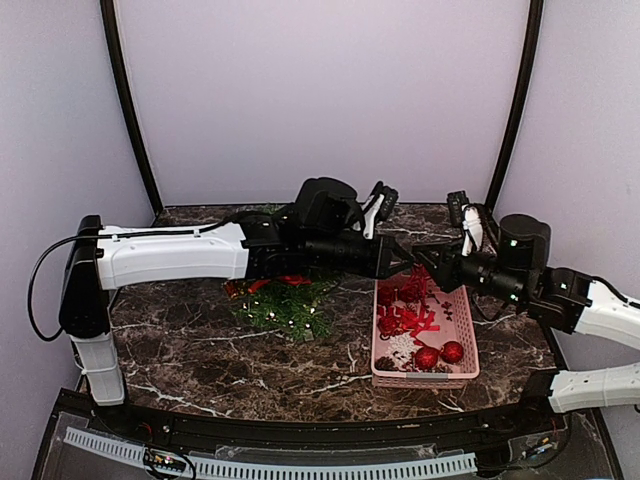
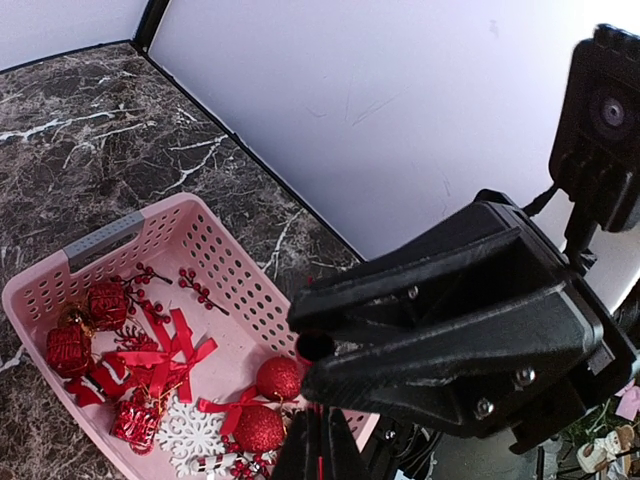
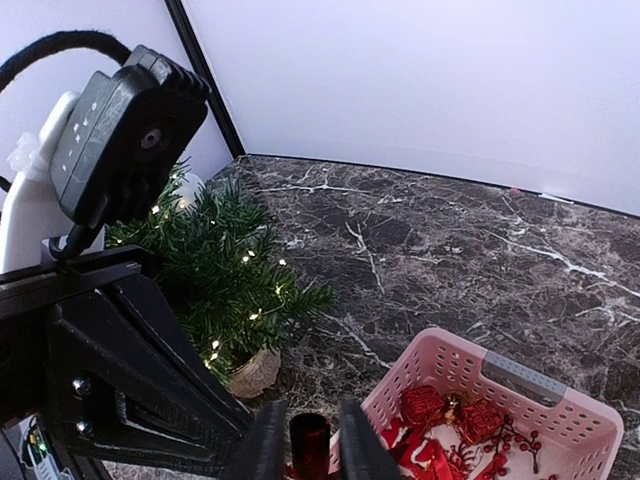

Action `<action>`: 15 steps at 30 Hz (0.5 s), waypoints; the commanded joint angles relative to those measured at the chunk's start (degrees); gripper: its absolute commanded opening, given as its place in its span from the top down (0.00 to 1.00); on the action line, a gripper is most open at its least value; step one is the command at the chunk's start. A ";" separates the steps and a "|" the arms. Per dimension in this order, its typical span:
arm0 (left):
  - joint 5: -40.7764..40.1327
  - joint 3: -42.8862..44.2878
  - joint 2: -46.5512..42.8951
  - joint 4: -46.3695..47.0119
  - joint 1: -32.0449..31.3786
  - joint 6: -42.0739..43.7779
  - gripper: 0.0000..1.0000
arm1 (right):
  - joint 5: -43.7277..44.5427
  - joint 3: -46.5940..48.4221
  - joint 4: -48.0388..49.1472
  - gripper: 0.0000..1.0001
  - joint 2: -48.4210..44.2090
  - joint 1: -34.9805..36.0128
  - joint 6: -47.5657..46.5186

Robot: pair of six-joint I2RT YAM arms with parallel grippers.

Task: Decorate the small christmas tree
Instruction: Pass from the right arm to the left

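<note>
The small christmas tree (image 1: 290, 305) (image 3: 220, 250) stands left of centre, dark green with tiny white lights, partly under my left arm. Both grippers meet tip to tip above the pink basket's (image 1: 378, 340) far left corner. My left gripper (image 1: 403, 262) (image 2: 321, 448) is shut, with a thin red strip (image 2: 322, 462) pinched between its fingers. Facing it, my right gripper (image 1: 430, 262) (image 3: 310, 445) brackets a dark red cylinder (image 3: 310, 442) (image 2: 315, 347), with a slim gap on each side. Whether strip and cylinder are one ornament I cannot tell.
The pink basket (image 2: 100, 238) (image 3: 520, 372) holds red glitter balls (image 2: 262, 428), small red gift boxes (image 3: 425, 405), bows, berry sprigs and a white snowflake (image 2: 190, 432). The tree's pale pot (image 3: 252, 372) sits near the basket corner. White walls enclose the dark marble table (image 1: 200, 350).
</note>
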 commanded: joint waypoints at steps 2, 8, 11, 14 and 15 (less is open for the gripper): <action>-0.60 0.49 -1.49 2.43 0.12 -0.69 1.00 | 2.25 1.76 1.60 0.56 -0.36 0.83 0.41; -6.30 -7.76 -9.53 9.90 0.56 -0.37 1.00 | 9.23 -1.41 10.32 0.18 -7.30 0.77 9.09; -9.27 -12.45 -14.17 17.13 1.22 -0.52 1.00 | 7.63 -5.66 21.18 0.14 -9.41 0.77 14.78; -10.13 -18.56 -19.56 24.40 1.96 -1.09 1.00 | 3.72 -9.65 32.89 0.13 -8.39 0.77 18.96; -10.35 -19.89 -21.51 28.47 2.28 -1.34 1.00 | 1.83 -10.50 36.31 0.14 -7.28 0.77 19.74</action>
